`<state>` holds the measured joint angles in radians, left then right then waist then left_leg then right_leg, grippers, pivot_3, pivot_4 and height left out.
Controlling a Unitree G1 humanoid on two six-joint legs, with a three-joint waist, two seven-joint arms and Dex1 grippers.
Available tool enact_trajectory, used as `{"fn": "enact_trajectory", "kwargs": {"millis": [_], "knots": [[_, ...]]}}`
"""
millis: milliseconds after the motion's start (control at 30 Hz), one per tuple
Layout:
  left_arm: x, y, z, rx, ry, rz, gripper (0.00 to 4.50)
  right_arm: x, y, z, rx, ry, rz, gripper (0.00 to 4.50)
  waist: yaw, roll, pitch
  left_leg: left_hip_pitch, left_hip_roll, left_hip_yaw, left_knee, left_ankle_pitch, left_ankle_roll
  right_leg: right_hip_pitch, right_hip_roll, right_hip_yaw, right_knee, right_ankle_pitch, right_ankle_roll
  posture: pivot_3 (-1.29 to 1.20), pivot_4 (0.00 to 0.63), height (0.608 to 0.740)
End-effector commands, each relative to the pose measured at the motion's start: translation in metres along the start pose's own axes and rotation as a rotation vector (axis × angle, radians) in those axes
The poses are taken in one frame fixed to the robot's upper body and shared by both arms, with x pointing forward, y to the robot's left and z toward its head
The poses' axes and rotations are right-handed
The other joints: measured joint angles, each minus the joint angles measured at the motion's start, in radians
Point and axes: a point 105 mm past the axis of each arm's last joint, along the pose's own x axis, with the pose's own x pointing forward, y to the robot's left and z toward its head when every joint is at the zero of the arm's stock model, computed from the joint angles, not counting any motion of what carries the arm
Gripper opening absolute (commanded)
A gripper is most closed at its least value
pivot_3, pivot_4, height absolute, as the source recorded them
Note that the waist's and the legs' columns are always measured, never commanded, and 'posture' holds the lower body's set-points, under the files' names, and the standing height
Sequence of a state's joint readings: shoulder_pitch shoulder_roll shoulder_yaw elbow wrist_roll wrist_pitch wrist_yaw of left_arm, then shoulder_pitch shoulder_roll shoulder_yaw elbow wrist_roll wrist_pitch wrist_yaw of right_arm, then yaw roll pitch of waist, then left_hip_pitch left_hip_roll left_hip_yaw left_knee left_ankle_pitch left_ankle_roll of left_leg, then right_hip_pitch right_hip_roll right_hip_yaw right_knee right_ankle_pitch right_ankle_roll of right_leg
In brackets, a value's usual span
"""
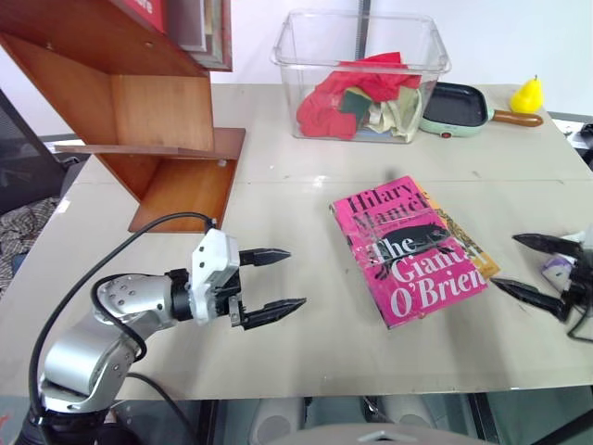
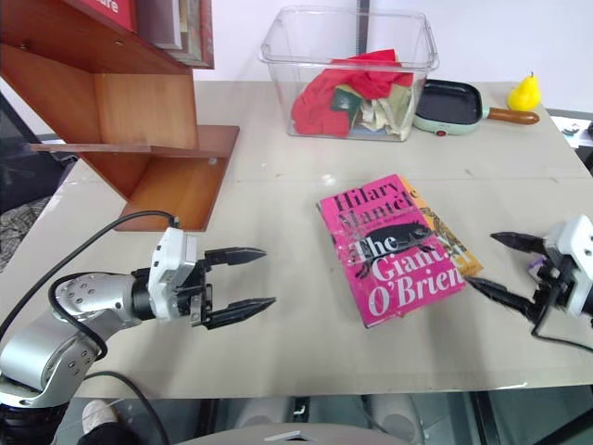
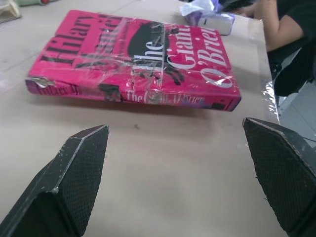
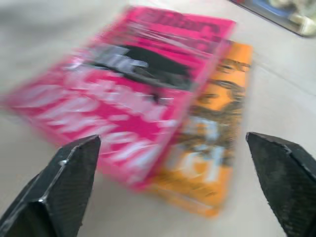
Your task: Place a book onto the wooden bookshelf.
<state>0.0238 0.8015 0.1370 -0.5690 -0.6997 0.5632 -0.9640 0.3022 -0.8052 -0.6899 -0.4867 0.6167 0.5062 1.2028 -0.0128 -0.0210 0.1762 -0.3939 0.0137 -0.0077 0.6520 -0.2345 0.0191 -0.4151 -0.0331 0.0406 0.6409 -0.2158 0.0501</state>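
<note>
Book (image 1: 409,252), pink, lies flat on the worktop (image 1: 306,343) mid-right, cover up, resting on an orange-yellow book (image 4: 210,148) whose edge shows along its right side. Likely liftable from the stack without dragging. Wooden bookshelf (image 1: 153,111) stands far left, well apart. Left gripper (image 1: 271,285) hovers left of the book, jaws wide, aimed toward its spine. Right gripper (image 2: 500,264) near the right edge, jaws wide, holding nothing. Neither touches the book.

The book (image 1: 410,248) lies on another book (image 1: 473,248), bookshelf (image 1: 157,102) far left, bin (image 1: 361,74) behind.
</note>
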Motion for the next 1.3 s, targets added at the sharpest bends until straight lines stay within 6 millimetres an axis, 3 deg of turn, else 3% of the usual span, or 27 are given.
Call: {"fn": "enact_trajectory", "kwargs": {"millis": [33, 233, 333, 533, 767, 1100, 1300], "knots": [[0.007, 0.0, 0.015, -0.16, 0.007, -0.002, 4.5, -0.012, 0.044, 0.022, -0.058, -0.048, 0.074, 4.46, 0.004, -0.001, -0.001, 0.0, 0.0, 0.0, 0.0, 0.0, 0.0, 0.0, 0.0, -0.001, 0.0, 0.0, 0.0, 0.0, 0.15, 0.74], [0.026, 0.014, 0.024, -0.653, 0.027, -0.044, 4.5, -0.017, 0.064, 0.03, -0.071, -0.083, -0.008, 4.46, 0.003, -0.003, -0.002, 0.001, 0.005, -0.003, 0.002, 0.0, 0.0, 0.003, -0.001, -0.004, 0.0, 0.0, 0.0, 0.0, 0.15, 0.74], [0.037, 0.017, 0.025, -0.803, 0.036, -0.053, 4.5, -0.017, 0.065, 0.034, -0.079, -0.101, -0.037, 4.46, -0.001, -0.004, -0.002, 0.001, 0.005, -0.002, 0.002, 0.0, 0.0, 0.003, -0.001, -0.004, 0.0, 0.0, 0.0, 0.0, 0.15, 0.74], [0.074, 0.024, -0.012, -1.149, 0.089, -0.014, 4.5, -0.018, 0.067, 0.034, -0.084, -0.077, -0.074, 4.46, 0.01, -0.004, -0.002, -0.001, 0.004, -0.002, 0.0, 0.0, 0.0, 0.002, -0.002, -0.004, -0.001, 0.0, 0.0, 0.0, 0.15, 0.74], [0.1, 0.029, -0.039, -1.279, 0.091, 0.021, 4.5, -0.022, 0.066, 0.034, -0.084, -0.056, -0.103, 4.46, 0.022, -0.005, -0.004, -0.001, 0.003, 0.001, 0.001, 0.0, 0.0, 0.002, -0.002, -0.004, -0.001, 0.0, -0.001, 0.0, 0.15, 0.74], [0.152, 0.029, -0.038, -1.296, 0.054, -0.06, 4.5, -0.026, 0.068, 0.033, -0.074, -0.037, -0.125, 4.46, 0.033, -0.006, -0.009, -0.003, -0.006, 0.001, 0.002, 0.0, 0.0, 0.004, -0.006, -0.006, -0.003, 0.0, -0.001, 0.0, 0.15, 0.74], [0.168, 0.026, -0.043, -1.325, 0.06, -0.091, 4.5, -0.025, 0.071, 0.031, -0.063, -0.027, -0.122, 4.46, 0.031, -0.006, -0.012, -0.004, -0.006, -0.001, 0.002, 0.0, 0.0, 0.004, -0.006, -0.007, -0.005, 0.0, -0.001, 0.0, 0.15, 0.74]]}}
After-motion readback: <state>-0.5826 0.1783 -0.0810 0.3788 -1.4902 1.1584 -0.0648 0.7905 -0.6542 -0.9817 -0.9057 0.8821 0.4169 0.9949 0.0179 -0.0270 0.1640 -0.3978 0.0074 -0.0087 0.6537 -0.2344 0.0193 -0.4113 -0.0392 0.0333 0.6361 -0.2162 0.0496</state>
